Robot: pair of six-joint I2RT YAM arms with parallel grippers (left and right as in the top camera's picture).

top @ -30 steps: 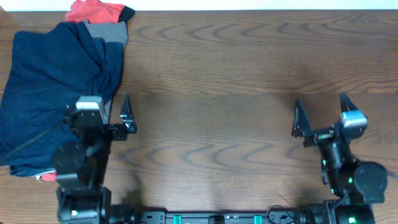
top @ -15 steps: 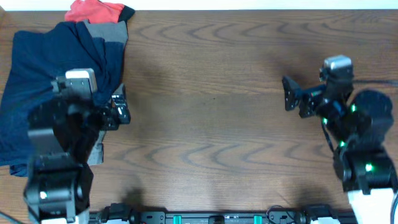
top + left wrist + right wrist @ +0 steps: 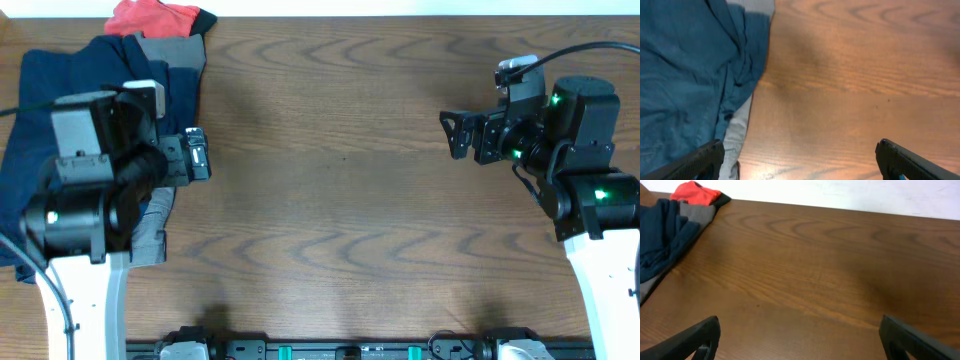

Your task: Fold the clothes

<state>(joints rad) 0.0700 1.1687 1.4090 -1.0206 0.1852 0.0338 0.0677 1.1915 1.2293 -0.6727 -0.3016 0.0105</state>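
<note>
Far left, the clothes (image 3: 70, 100) are lying heaped on the table (image 3: 340, 220), navy on top, a grey piece (image 3: 172, 48) and a red-orange piece (image 3: 150, 15) peeking out behind. The left gripper (image 3: 800, 146) is hovering at the heap's right edge, fingers spread wide, gripping nothing. Far right, the right gripper (image 3: 800, 321) is hanging over bare wood, equally wide, carrying nothing.

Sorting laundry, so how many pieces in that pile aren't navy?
2 show: red one at the pile's far end, grey one beside it. A grey patch by the left arm may be another; more may hide.
</note>
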